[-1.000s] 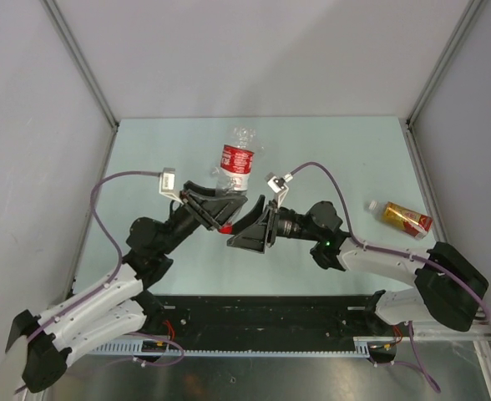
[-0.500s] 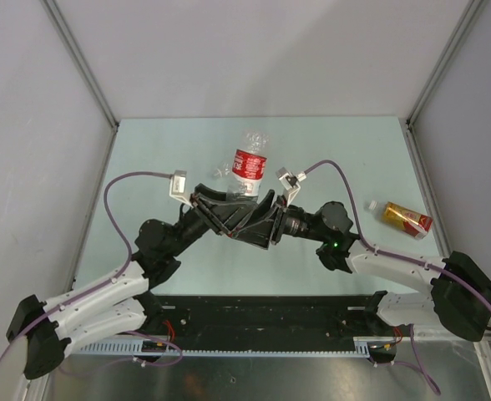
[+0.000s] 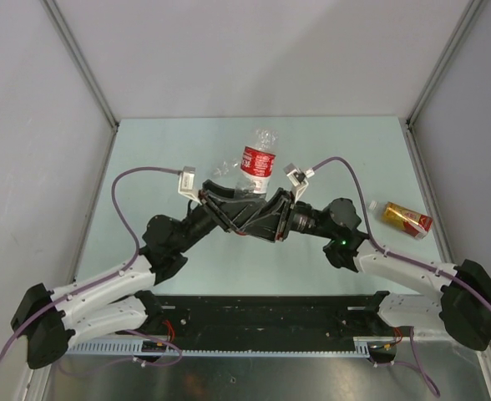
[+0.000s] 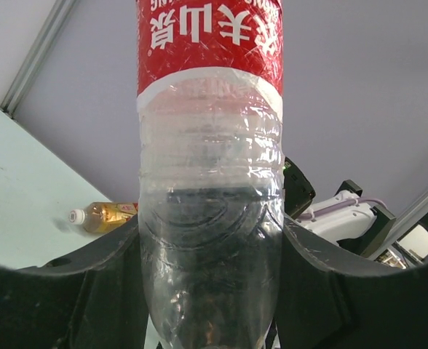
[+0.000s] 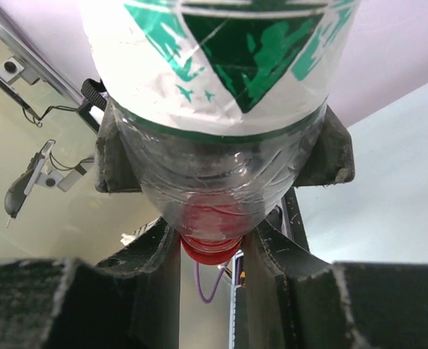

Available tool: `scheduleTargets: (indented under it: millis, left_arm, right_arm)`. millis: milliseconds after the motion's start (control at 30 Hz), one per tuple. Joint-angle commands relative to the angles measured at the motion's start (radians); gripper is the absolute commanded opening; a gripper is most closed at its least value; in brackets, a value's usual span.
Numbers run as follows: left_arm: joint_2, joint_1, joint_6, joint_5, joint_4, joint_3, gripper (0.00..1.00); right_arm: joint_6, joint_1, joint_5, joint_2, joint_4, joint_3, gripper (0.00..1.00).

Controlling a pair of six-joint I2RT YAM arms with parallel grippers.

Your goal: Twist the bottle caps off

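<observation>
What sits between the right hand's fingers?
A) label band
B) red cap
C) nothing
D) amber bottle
B: the right wrist view shows the red cap between the fingers of the right hand, with the left hand gripping the bottle.

Red label (image 4: 209, 43) on the held bottle (image 4: 210, 218): white Chinese characters, seen upside down, apparently 农夫山泉; a second line is cropped. The print on the amber bottle (image 3: 406, 219) is too small to read.

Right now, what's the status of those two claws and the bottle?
Left gripper shut on red-label bottle. Right gripper shut on its red cap, cap still on. Amber bottle lies aside, not in the way.
</observation>
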Motion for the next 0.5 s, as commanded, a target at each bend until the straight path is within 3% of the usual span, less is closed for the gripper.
scheduleTargets:
  millis: [0,67,133,267,467]
  left_arm:
    - [-0.038,-0.009,0.067,-0.028,0.03,0.004,0.67]
    - [-0.072,-0.009,0.099,-0.067,0.028,-0.026,0.88]
    - [-0.111,-0.009,0.139,-0.111,0.021,-0.064,0.96]
    - [-0.189,-0.008,0.221,-0.187,-0.046,-0.118,0.99]
    - [-0.259,-0.008,0.341,-0.268,-0.329,-0.087,0.99]
  right_arm:
    - [-0.059,-0.028,0.006,-0.048,-0.044,0.037,0.0]
    - [-0.066,-0.042,0.005,-0.056,-0.078,0.037,0.0]
    - [-0.071,-0.063,-0.001,-0.064,-0.116,0.037,0.0]
    - [-0.076,-0.117,-0.036,-0.074,-0.184,0.037,0.0]
    - [-0.124,-0.194,-0.097,-0.087,-0.298,0.043,0.0]
